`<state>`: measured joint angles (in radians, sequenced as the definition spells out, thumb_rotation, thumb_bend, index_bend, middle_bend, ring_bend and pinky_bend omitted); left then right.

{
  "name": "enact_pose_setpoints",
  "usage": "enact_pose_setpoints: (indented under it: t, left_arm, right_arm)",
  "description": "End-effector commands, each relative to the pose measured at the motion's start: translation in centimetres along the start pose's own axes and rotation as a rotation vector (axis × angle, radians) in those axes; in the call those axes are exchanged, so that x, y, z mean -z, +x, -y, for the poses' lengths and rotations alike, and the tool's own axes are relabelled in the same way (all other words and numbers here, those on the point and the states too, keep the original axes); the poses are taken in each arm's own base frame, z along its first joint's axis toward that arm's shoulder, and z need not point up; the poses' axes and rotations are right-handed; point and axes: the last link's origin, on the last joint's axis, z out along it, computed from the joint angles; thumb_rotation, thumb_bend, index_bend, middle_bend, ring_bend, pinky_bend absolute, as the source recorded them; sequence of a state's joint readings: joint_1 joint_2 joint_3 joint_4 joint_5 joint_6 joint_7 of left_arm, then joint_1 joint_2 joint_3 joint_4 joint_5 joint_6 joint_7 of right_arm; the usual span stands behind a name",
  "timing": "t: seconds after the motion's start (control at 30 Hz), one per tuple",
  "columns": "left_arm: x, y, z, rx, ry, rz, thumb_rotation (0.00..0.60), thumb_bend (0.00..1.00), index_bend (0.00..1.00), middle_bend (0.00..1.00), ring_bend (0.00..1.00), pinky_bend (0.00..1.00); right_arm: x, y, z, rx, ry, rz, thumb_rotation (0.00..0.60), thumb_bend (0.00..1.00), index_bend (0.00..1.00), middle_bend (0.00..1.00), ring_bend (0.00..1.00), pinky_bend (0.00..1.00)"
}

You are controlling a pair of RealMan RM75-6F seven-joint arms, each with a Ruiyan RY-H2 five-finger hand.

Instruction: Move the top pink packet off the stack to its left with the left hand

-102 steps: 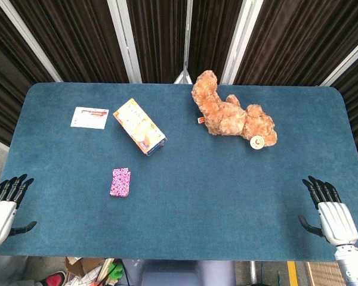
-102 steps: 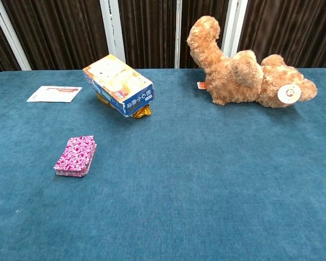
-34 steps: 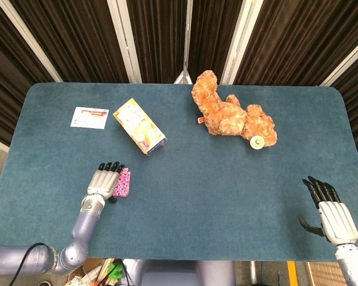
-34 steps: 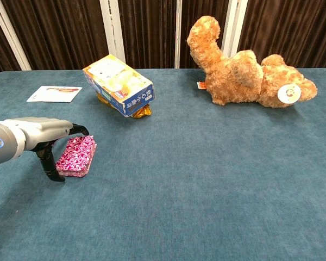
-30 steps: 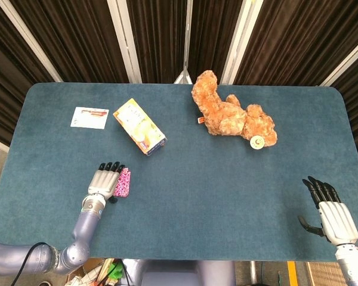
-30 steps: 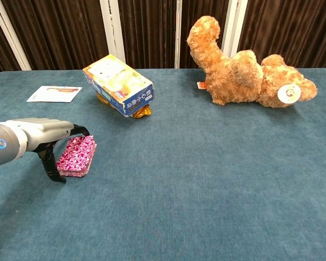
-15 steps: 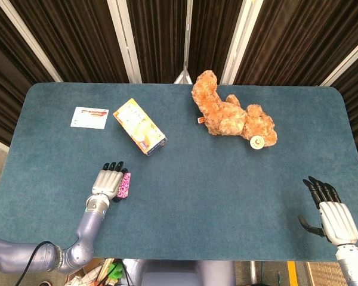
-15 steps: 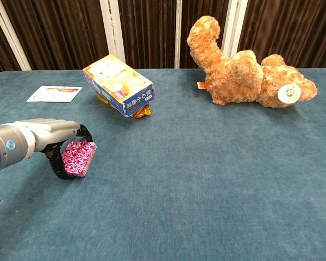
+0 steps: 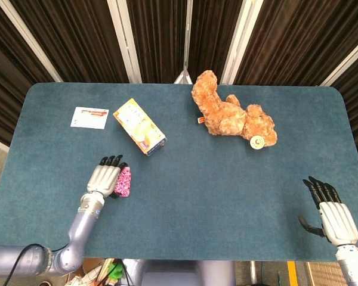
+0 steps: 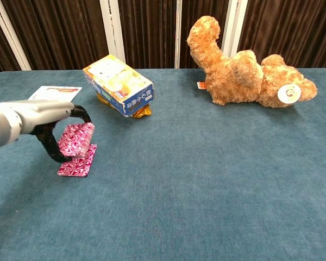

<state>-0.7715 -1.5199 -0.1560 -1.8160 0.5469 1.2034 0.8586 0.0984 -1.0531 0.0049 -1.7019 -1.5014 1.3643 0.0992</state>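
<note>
Curtained lab, blue table

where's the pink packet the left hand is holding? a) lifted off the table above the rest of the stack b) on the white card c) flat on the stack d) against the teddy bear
a: in the chest view the left hand holds the pink packet tilted and clear of the table, with the rest of the stack lying flat beneath it.
</note>
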Motion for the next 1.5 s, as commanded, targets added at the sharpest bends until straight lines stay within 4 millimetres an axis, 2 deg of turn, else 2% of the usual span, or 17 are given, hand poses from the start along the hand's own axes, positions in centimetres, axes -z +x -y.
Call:
enact_pose_setpoints:
  t: [0.03,0.3,0.47,0.57,0.67,0.8,1.03,1.33,1.5]
  left_arm:
    - [0.6,0.2,1.3,-0.01,0.012,-0.006,0.6,0.48,0.5,0.0,0.0,0.0]
    - [1.8,-2.0,5.1,-0.016,0.061,0.05,0.6,0.47,0.5,0.0,0.0,0.0]
    - [1.8,-3.3,6.4,-0.016,0.078,0.073,0.6,0.47,0.49,0.0,0.0,0.0]
    - [1.7,-3.7,6.8,-0.026,0.084,0.077,0.6,0.44,0.47,0.0,0.0,0.0]
    - [1.5,-3.9,7.0,-0.035,0.09,0.078,0.6,0.35,0.37,0.0,0.0,0.0]
    - [1.5,-4.0,7.1,-0.046,0.099,0.094,0.6,0.27,0.3,0.0,0.0,0.0]
    - [1.6,-4.2,7.4,-0.062,0.122,0.128,0.6,0.25,0.26,0.0,0.0,0.0]
    - [1.6,-3.8,7.7,-0.06,0.136,0.125,0.6,0.25,0.26,0.0,0.0,0.0]
    - [1.6,-3.7,7.9,-0.055,0.14,0.12,0.6,0.24,0.17,0.0,0.0,0.0]
  right_arm:
    - [0.0,0.0,0.0,0.0,0.0,0.0,0.6,0.36,0.0,0.0,0.0,0.05]
    - [0.0,0.0,0.1,-0.001,-0.001,-0.001,0.6,0.36,0.0,0.0,0.0,0.05]
    - [0.0,0.0,0.1,-0.001,-0.004,-0.002,0.6,0.36,0.0,0.0,0.0,0.05]
    - [0.0,0.0,0.0,-0.003,-0.007,-0.001,0.6,0.36,0.0,0.0,0.0,0.05]
    - [0.0,0.0,0.0,-0.003,-0.008,-0.002,0.6,0.36,0.0,0.0,0.0,0.05]
    - [0.0,0.0,0.0,-0.004,-0.009,-0.001,0.6,0.36,0.0,0.0,0.0,0.05]
    - [0.0,0.0,0.0,-0.005,-0.007,-0.001,0.6,0.36,0.0,0.0,0.0,0.05]
    - [0.0,0.0,0.1,-0.006,-0.006,-0.003,0.6,0.36,0.0,0.0,0.0,0.05]
    - [0.1,0.0,0.0,-0.006,-0.005,-0.003,0.6,0.36,0.0,0.0,0.0,0.05]
